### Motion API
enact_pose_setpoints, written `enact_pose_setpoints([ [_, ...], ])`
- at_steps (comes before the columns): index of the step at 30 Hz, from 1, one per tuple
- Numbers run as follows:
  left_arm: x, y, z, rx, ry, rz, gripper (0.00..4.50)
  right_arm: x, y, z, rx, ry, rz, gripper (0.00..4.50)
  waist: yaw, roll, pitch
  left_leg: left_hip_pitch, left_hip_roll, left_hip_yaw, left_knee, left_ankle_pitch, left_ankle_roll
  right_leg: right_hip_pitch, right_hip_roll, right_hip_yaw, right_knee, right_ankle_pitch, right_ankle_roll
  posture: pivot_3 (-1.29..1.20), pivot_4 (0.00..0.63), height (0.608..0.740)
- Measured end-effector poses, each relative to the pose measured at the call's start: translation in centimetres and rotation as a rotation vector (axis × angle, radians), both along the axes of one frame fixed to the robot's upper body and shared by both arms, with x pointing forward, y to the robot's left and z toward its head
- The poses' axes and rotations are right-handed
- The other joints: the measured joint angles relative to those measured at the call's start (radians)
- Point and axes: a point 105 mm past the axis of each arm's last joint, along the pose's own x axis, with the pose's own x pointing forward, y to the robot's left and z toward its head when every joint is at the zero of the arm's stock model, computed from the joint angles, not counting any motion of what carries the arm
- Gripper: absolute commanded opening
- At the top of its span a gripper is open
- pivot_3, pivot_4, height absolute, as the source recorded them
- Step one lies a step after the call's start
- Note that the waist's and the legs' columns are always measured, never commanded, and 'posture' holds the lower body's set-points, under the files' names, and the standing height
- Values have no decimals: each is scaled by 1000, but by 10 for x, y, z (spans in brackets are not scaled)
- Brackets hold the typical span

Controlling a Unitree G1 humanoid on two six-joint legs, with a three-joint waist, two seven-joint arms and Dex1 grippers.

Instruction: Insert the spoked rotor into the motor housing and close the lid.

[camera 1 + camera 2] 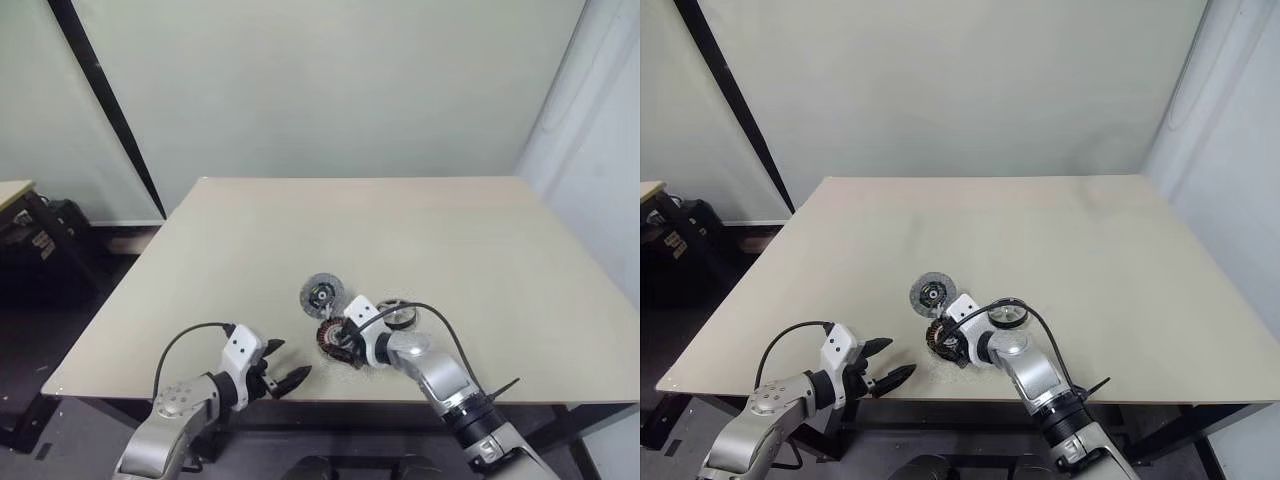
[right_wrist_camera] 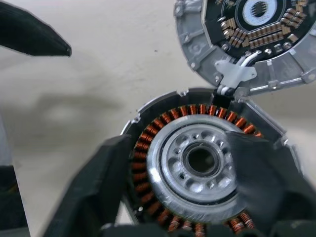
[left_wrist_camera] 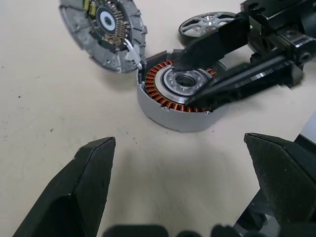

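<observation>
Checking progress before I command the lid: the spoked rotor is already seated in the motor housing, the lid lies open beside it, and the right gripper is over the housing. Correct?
Not quite. The spoked rotor is not seated; it lies on the table beyond the motor housing, whose pale centre is bare in the left wrist view. The lid does lie open beside it, and the right gripper is over the housing.

The round grey motor housing with its ring of copper windings (image 2: 197, 163) is partly covered by the right pincer's black fingers (image 2: 96, 187), which blur at that close range; its lower rim runs off the frame's edge. Just beyond the pincer, the flat grey lid with dark electronics (image 2: 256, 39) is cut off on two sides. Behind the pincer in the left wrist view, the silvery spoked rotor with dark rim (image 3: 205, 22) is partly hidden by a finger.
</observation>
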Motion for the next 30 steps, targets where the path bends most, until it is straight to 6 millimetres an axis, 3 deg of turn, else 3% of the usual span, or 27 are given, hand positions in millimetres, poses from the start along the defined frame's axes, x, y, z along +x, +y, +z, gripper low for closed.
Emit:
enact_pose_setpoints([
  [4,0,0,0,0,0,0,4500,3,-2,11,45,0,-24,3675,-1,0,0,0,0,0,0,0,0,-1,0,0,0,0,0,0,0,740],
  [6,0,0,0,-1,0,0,4500,3,0,18,70,-2,-27,3310,-2,0,0,0,0,0,-1,0,0,-1,0,0,0,0,0,0,0,740],
  [10,0,0,0,-1,-1,0,4500,3,-1,22,65,-20,-23,2054,-2,0,0,0,0,-1,-1,0,0,-1,0,0,0,0,0,0,0,740],
  [15,1,-1,0,-1,-2,0,4500,0,-5,9,-26,-36,4,201,-2,0,0,0,0,0,-1,0,0,-1,0,0,0,0,0,0,0,740],
  [16,1,-1,1,-1,-3,0,4500,-1,-4,4,-45,-32,11,28,-2,0,0,0,0,0,-1,0,0,-1,0,0,0,0,0,0,0,740],
  [28,2,-1,1,-4,-7,1,4500,2,-8,1,-33,-39,-23,28,-1,0,0,0,0,0,-1,0,0,0,0,0,0,0,0,0,0,740],
  [30,2,-1,1,-3,-8,4,4500,5,-8,11,15,-50,-47,535,-1,0,0,0,0,0,-1,0,0,0,0,0,0,0,0,0,0,740],
])
